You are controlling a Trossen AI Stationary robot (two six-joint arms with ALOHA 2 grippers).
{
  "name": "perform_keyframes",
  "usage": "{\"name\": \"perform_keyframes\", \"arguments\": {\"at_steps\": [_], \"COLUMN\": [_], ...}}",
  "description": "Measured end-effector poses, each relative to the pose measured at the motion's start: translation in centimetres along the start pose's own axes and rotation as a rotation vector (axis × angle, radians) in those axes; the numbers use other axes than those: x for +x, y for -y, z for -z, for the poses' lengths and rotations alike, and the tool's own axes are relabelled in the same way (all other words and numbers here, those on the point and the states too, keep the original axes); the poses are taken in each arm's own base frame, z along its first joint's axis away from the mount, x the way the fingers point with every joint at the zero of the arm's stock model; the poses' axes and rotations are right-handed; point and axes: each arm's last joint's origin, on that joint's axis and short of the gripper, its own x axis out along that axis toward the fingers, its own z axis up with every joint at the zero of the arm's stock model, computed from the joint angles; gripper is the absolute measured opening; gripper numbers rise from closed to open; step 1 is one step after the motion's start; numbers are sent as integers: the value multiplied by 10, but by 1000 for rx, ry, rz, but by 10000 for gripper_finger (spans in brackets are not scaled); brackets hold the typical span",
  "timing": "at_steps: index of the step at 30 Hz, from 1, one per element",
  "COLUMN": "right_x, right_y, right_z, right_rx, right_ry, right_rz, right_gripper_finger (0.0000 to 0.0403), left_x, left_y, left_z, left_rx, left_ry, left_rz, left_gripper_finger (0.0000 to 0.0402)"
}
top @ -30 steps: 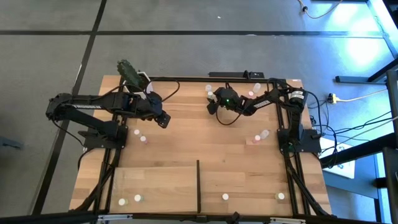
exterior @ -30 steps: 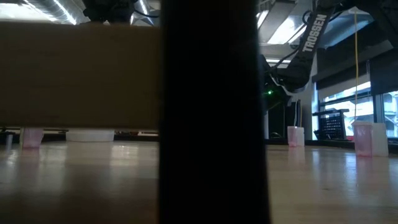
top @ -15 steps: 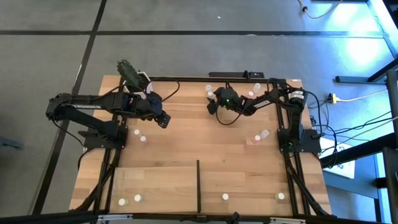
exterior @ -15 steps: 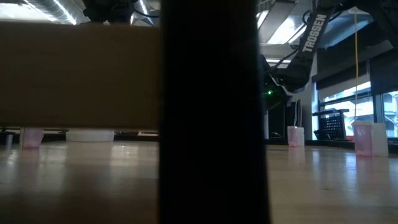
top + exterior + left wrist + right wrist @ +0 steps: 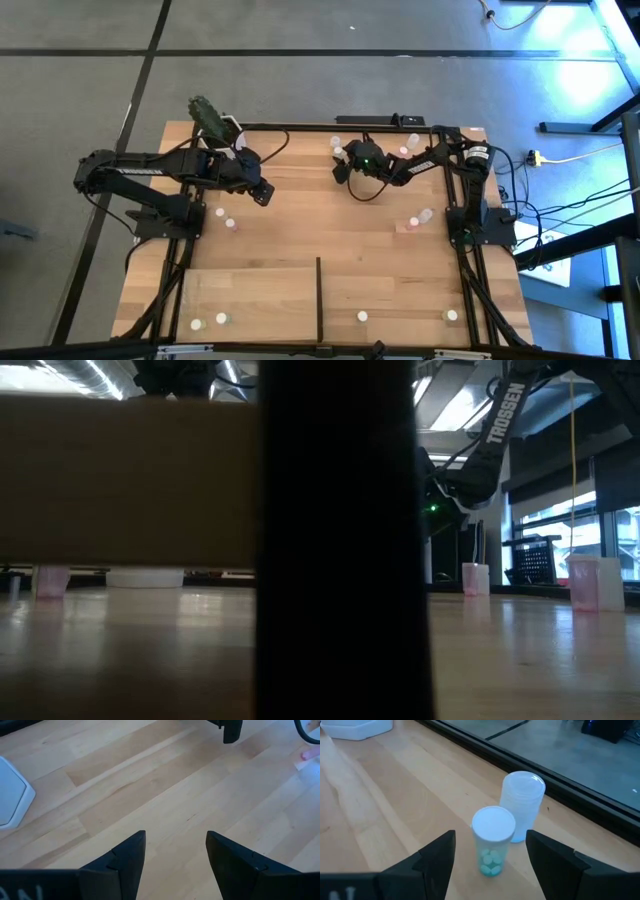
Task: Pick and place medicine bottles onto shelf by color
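Note:
My right gripper point(image 5: 340, 168) point(image 5: 490, 862) is open near the table's far edge. A bottle of green pills with a white cap point(image 5: 492, 840) stands upright on the table just ahead of its two fingers, in line with the gap and untouched. A pale clear bottle point(image 5: 522, 806) stands right behind it. Both show in the high view point(image 5: 339, 149). My left gripper point(image 5: 263, 194) point(image 5: 175, 852) is open over bare tabletop. The shelf point(image 5: 250, 298) lies at the near edge with its black divider point(image 5: 319, 298). Small bottles stand on it point(image 5: 221, 319) point(image 5: 363, 316).
A white hexagonal pot point(image 5: 12, 795) holding a cactus point(image 5: 207, 115) stands at the far left. Loose bottles stand near the left arm point(image 5: 226, 218), at the far right point(image 5: 409, 145) and at mid right point(image 5: 420, 218). Pink bottles point(image 5: 475, 577) show in the low view beside the divider point(image 5: 340, 540).

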Motion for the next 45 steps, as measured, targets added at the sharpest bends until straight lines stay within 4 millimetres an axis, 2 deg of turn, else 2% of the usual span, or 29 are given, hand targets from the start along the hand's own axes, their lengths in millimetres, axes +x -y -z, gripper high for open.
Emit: {"name": "perform_keyframes", "arguments": {"at_steps": [21,35,45], "right_x": [0,0,0], "right_y": [1,1,1], "right_z": [0,0,0], "right_rx": [-2,-3,-3], "right_ry": [7,5,4], "right_rz": [41,34,34], "right_gripper_finger": [242,165,143], "left_x": [0,0,0], "left_y": [0,0,0], "left_z": [0,0,0], "left_rx": [16,16,16], "left_ry": [0,0,0], "left_rz": [0,0,0], "left_gripper_finger": [202,202,202]}}
